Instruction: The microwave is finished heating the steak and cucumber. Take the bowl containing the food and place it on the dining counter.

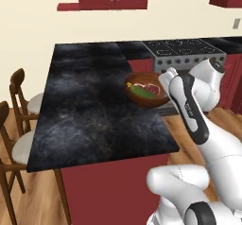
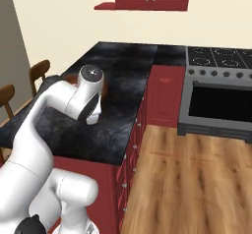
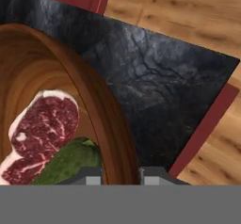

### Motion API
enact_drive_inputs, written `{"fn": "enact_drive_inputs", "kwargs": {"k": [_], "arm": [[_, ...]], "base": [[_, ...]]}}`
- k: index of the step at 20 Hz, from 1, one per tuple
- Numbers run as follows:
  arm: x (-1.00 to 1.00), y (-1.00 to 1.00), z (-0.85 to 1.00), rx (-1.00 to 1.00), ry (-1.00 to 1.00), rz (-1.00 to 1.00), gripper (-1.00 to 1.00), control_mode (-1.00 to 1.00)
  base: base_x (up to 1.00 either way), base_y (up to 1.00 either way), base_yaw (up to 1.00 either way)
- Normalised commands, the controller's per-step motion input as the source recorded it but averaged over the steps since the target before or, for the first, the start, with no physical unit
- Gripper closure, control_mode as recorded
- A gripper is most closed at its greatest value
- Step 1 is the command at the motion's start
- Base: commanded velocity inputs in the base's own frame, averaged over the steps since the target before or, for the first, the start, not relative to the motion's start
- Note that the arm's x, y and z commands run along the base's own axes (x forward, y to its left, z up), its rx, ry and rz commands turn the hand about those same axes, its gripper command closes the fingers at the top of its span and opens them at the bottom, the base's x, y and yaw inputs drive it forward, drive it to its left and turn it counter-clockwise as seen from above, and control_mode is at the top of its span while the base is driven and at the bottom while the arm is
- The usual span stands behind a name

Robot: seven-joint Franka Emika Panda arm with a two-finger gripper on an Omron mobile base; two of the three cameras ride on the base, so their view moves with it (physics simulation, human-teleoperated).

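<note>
My pincer is pinching the rim of the bowl, one fingertip inside the wall and the other outside. In the left base view the bowl sits right of centre, over the right edge of the black desk. Steak and cucumber lie in it, lower left of the hand view.
</note>
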Motion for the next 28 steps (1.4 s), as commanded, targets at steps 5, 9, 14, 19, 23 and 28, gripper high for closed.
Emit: {"fn": "enact_drive_inputs", "kwargs": {"k": [5, 9, 14, 19, 23, 28], "arm": [[0.71, 0.00, -0.06, 0.00, 0.04, 0.00, 1.00, -1.00], [1.00, 0.00, -0.21, 0.00, 0.20, 0.04, 1.00, -1.00], [1.00, 0.00, -0.33, 0.00, 0.28, 0.11, 1.00, -1.00], [0.94, 0.15, -0.74, -0.04, 0.04, 0.09, 1.00, -1.00], [0.95, 0.29, -0.88, 0.00, -0.02, 0.04, 1.00, -1.00], [0.79, 0.25, -0.84, 0.00, -0.03, 0.00, 1.00, -1.00]], "base": [[0.07, 0.00, 0.00], [0.00, 0.00, 0.00], [0.00, 0.00, 0.00], [0.00, 0.00, 0.00], [0.00, 0.00, 0.00], [0.00, 0.00, 0.00]]}}
